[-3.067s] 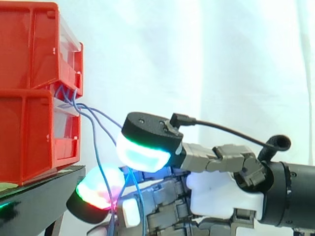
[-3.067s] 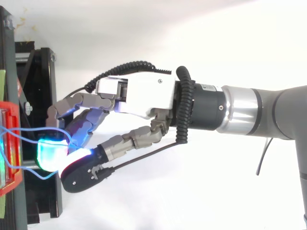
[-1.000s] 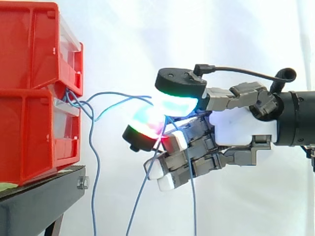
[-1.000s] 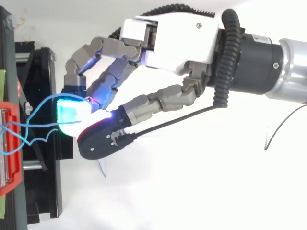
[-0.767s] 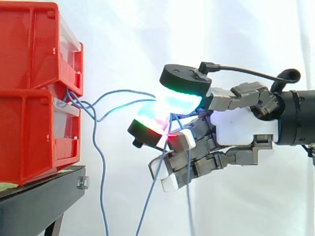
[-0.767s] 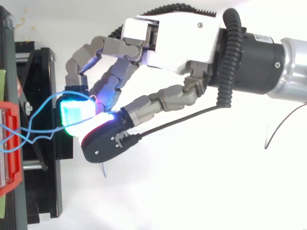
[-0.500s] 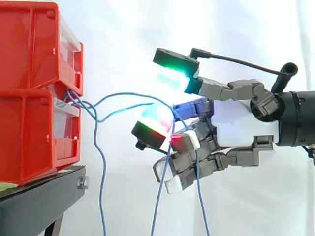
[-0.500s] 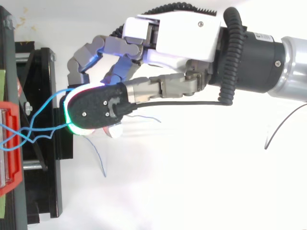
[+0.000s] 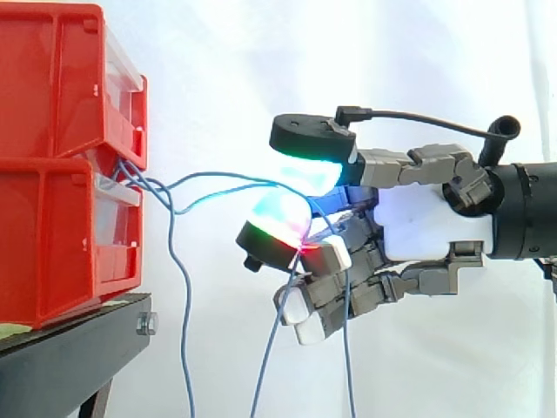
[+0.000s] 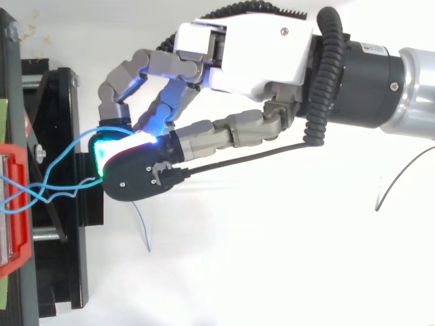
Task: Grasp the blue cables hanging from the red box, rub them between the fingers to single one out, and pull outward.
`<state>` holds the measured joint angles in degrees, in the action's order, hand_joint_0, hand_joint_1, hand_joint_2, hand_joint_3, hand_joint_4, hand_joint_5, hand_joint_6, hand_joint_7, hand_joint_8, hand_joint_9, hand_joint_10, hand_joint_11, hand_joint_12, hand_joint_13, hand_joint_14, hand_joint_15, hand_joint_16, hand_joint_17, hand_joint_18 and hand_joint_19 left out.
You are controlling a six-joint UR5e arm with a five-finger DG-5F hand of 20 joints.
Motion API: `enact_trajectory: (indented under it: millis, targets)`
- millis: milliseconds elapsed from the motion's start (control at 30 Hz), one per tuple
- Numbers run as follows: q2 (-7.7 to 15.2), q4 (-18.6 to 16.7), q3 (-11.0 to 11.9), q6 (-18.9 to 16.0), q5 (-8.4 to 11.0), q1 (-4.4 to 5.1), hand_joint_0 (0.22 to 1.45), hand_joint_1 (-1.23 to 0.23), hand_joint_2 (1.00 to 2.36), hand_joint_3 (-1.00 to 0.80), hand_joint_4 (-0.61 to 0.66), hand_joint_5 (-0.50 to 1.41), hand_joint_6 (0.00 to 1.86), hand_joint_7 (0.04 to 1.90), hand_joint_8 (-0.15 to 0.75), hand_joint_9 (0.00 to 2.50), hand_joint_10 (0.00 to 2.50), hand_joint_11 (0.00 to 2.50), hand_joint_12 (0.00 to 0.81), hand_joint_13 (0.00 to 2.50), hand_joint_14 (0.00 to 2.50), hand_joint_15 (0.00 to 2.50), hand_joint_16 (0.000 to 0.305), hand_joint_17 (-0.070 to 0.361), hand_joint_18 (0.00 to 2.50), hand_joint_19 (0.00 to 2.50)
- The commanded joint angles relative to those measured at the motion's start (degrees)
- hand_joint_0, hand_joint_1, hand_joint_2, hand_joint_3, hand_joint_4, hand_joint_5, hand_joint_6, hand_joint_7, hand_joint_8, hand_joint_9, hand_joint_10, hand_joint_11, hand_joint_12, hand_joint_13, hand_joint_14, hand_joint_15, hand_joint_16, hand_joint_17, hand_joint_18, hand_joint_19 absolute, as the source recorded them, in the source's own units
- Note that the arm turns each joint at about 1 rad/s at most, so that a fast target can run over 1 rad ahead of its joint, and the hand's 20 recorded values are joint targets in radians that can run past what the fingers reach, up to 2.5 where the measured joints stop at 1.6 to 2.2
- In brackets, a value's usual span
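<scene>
My hand [image 9: 426, 231] is clamped on the blue cables [image 9: 213, 176], pinched between glowing pads [image 9: 278, 218], with loose ends hanging below. Grasp done. Two strands run slack from the pinch back to the red box [image 9: 61, 235], so I judge the singling-out unfinished and the outward pull not yet done.

You are looking at one hand [image 9: 426, 226], three blue cables [image 9: 226, 174] trailing out beyond its fingertips, two stacked red bins [image 9: 52, 165] there, and one black stand [image 9: 70, 348].
</scene>
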<state>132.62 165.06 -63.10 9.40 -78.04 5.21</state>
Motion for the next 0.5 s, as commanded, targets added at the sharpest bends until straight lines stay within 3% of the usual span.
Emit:
enact_trajectory:
  millis: [0,167,467]
  targets:
    - [0.01,0.00,-0.01,0.18,-0.01,-0.03,0.66,-0.83,1.01,-0.29,0.07,-0.16,0.92,0.96,0.275,1.09,0.02,0.95,0.346,0.84,0.02,0.55,0.043,0.097,0.70,0.48]
    - [0.01,-0.09,-0.01,1.41,-0.10,-0.20,0.72,-0.87,1.00,-0.49,0.03,-0.16,0.93,0.91,0.262,1.09,0.02,0.96,0.338,0.84,0.02,0.54,0.042,0.094,0.70,0.46]
    - [0.01,-0.09,-0.01,4.04,-1.42,-0.73,0.68,-0.92,1.00,-0.50,0.06,-0.14,0.92,0.94,0.250,1.11,0.02,0.95,0.331,0.84,0.02,0.55,0.041,0.091,0.70,0.46]
